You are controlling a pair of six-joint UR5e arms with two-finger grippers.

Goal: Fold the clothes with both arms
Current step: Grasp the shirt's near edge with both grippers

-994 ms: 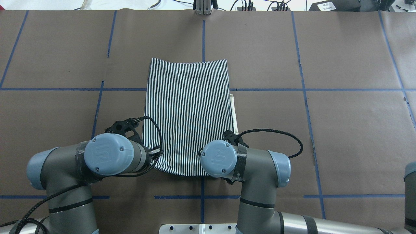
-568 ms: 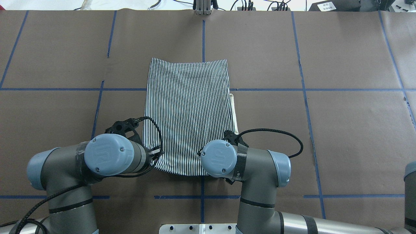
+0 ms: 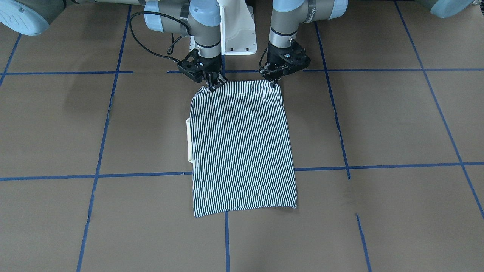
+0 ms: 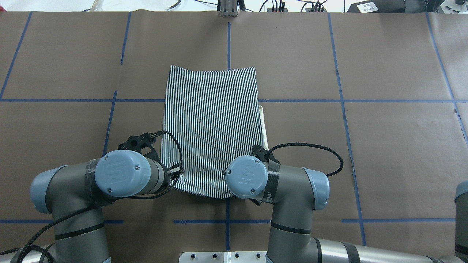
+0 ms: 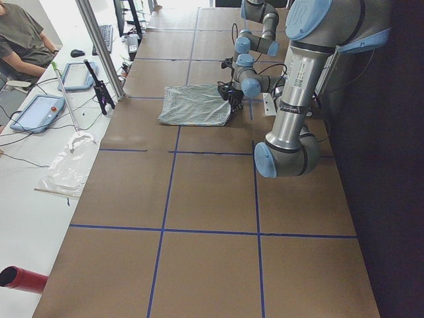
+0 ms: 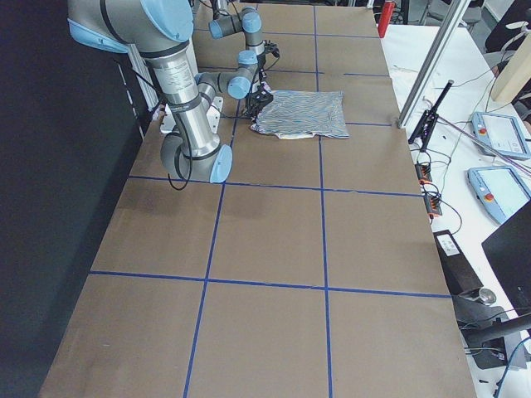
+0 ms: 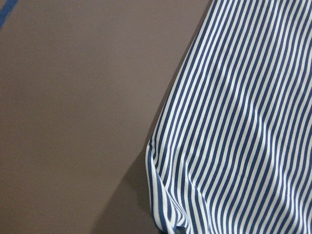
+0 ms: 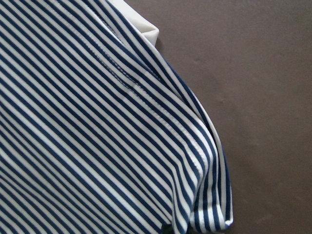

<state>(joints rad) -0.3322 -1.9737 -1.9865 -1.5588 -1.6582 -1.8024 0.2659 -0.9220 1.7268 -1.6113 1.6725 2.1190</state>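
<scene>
The striped polo shirt (image 3: pixel 242 147) lies folded into a tall rectangle on the brown table, with its cream collar (image 3: pixel 188 139) peeking out along one long side. Both arms stand over the edge nearest the robot. My left gripper (image 3: pixel 273 81) is shut on one near corner and my right gripper (image 3: pixel 211 86) is shut on the other. In the overhead view the wrists hide the fingertips above the shirt (image 4: pixel 212 124). Each wrist view shows cloth (image 7: pixel 234 122) (image 8: pixel 97 136) drawn up toward the bottom edge of the frame.
Blue tape lines (image 4: pixel 292 100) divide the paper-covered table into squares. The white pedestal base (image 3: pixel 236 34) sits between the arms. A metal post (image 4: pixel 228 9) stands at the far edge. A person (image 5: pixel 20 46) sits at a side bench with tablets (image 5: pixel 36 109).
The right arm's elbow and cable have shifted slightly outward. The shirt's near edge has barely moved, and both grippers stay on their corners.
</scene>
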